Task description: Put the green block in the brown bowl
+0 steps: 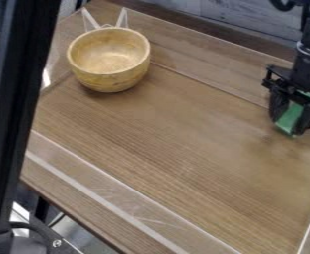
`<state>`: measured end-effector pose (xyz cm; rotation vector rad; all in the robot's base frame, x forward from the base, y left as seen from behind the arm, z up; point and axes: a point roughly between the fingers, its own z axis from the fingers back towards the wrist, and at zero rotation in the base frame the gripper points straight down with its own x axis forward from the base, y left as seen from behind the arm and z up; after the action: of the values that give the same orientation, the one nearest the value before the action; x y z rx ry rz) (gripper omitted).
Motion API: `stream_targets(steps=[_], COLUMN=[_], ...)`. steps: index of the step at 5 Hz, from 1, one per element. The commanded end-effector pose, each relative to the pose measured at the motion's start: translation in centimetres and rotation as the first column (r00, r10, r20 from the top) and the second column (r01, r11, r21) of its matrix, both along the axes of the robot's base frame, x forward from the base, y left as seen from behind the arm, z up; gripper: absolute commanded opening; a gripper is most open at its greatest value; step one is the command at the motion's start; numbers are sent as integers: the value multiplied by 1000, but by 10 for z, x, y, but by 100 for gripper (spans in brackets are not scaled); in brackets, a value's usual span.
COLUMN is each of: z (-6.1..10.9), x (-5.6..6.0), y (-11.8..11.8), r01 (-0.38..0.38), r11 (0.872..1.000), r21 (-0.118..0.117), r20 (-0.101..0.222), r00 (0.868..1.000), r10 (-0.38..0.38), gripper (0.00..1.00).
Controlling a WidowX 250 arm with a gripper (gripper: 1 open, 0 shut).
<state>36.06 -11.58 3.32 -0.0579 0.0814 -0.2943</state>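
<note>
The brown bowl (110, 58) stands empty at the table's far left. At the right edge of the view my black gripper (294, 111) reaches straight down to the tabletop. Its fingers are shut on the green block (294, 119), which shows between them and rests at or just above the wood. Bowl and block lie far apart, with open tabletop between them.
A dark slanted post (23, 99) crosses the left side of the view in front of the wooden table (171, 159). Two pale strips run along the table's near-left edge. Light-coloured prongs (102, 16) poke up behind the bowl.
</note>
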Motion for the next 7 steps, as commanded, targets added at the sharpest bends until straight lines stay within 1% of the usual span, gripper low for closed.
stream_targets(steps=[1, 2, 3, 4, 5, 6, 7], z=[38, 60, 97, 120, 127, 132, 139], x=[1, -3, -15, -17, -21, -32, -45], y=[7, 15, 46, 95, 142, 175, 194], r01=[2, 1, -68, -202, -292, -347, -380], r11=[1000, 1000, 997, 979, 957, 938, 925], r21=[-22, -28, -26, -21, -8, 11, 21], r20=[68, 93, 154, 180, 182, 184, 188], r00=[998, 996, 986, 963, 940, 923, 910], r10=[0, 1, 71, 202, 288, 339, 369], gripper=[0, 0, 0, 0, 0, 0, 0])
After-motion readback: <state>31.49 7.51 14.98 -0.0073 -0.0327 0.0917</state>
